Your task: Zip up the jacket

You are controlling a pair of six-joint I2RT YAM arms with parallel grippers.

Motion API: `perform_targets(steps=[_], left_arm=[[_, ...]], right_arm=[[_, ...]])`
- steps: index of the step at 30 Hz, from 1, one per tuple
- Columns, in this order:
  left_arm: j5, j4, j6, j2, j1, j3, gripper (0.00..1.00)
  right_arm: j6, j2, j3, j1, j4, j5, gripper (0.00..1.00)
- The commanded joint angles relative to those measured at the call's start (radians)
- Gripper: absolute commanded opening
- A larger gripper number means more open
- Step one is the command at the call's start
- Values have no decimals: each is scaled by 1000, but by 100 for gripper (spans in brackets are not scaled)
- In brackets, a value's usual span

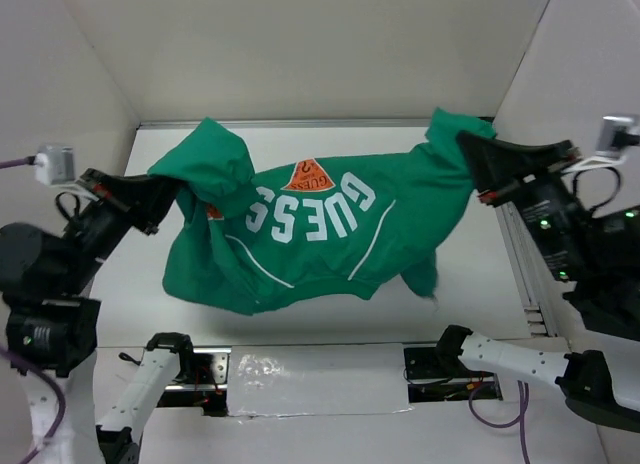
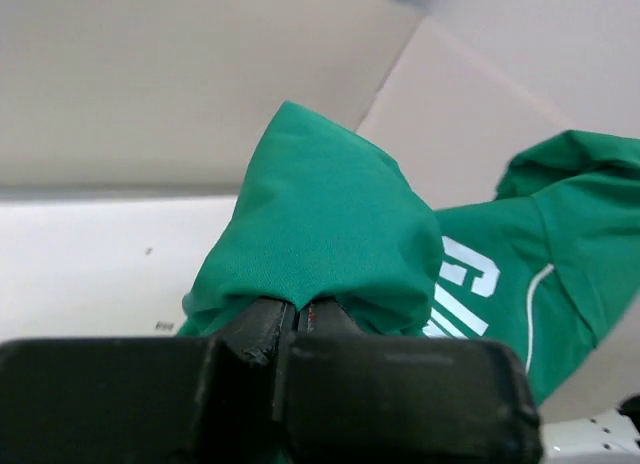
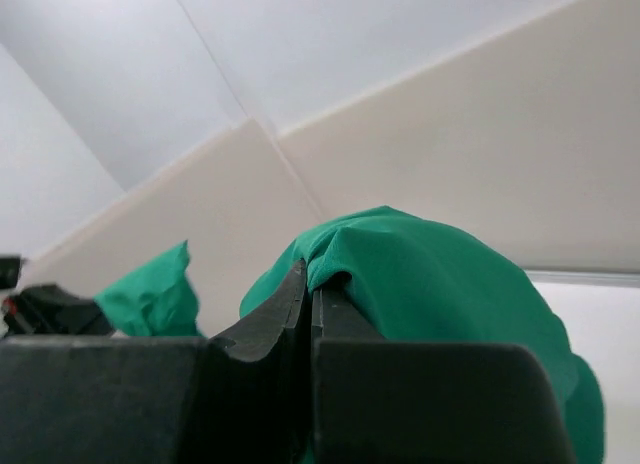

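Closest to the lens in each wrist view is a black pincer body. The left pincer point(image 2: 295, 309) has its jaws pressed together on a bunched fold of green cloth, and the right pincer point(image 3: 310, 284) is likewise clamped tight on a green fold, with no gap showing at either. Largest item is the white tabletop point(image 1: 480, 284). Above its middle the jacket point(image 1: 420, 204) is slung between the two arms, back side up. One end is gripped over the tabletop's left edge and the other over its far right corner. The body sags toward the tabletop's near edge; whether the lowest hem touches the tabletop cannot be told. White lettering point(image 1: 315, 209) runs across the back, an orange triangle emblem point(image 1: 308, 174) sits just beyond it toward the tabletop's far edge, and thin white piping point(image 1: 375, 246) curves down toward the hem. Zip not in view; it presumably lies on the underside, facing the tabletop. Assessment: the garment is light, soft and limp, will fold and slide under its own drape, and is not fragile. Zipping likely requires it laid front up on the tabletop, one pincer pinning the hem beside the zip base and the other taking the small pull tab; that tab is judged the difficult grasp.
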Motion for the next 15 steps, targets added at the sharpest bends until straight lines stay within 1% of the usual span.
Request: perform_targets(steps=[1, 3, 4, 5, 6, 7, 9, 10, 11, 12, 13, 14, 15], left_arm=[[70, -45, -61, -18, 2, 102, 0], [97, -39, -79, -12, 11, 108, 0], [113, -48, -85, 17, 13, 107, 0], [130, -54, -87, 41, 14, 94, 0], [157, -53, -93, 64, 16, 78, 0], [166, -47, -95, 116, 16, 53, 0], [174, -16, -93, 176, 14, -56, 0], [177, -5, -88, 242, 13, -88, 0], [177, 4, -79, 274, -2, -149, 0], [165, 16, -72, 340, -12, -182, 4], [160, 50, -61, 371, -21, -232, 41], [148, 44, -41, 406, -36, -245, 80], [134, 33, -29, 473, -47, -246, 99]], right_arm=[[35, 25, 101, 40, -60, 87, 0], [58, 50, 114, 46, -90, 153, 0], [75, 67, 119, 43, -125, 190, 0], [127, 108, 117, 40, -153, 286, 0], [150, 134, 119, 6, -215, 313, 0], [223, 180, 106, -24, -251, 331, 0], [293, 212, 58, -115, -297, 248, 0], [345, 229, -40, -232, -286, 177, 0], [364, 237, -109, -291, -257, 38, 0], [379, 251, -233, -398, -207, -28, 0], [416, 286, -284, -441, -184, -85, 0], [419, 306, -340, -475, -152, -142, 3], [421, 327, -419, -497, -97, -211, 10]])
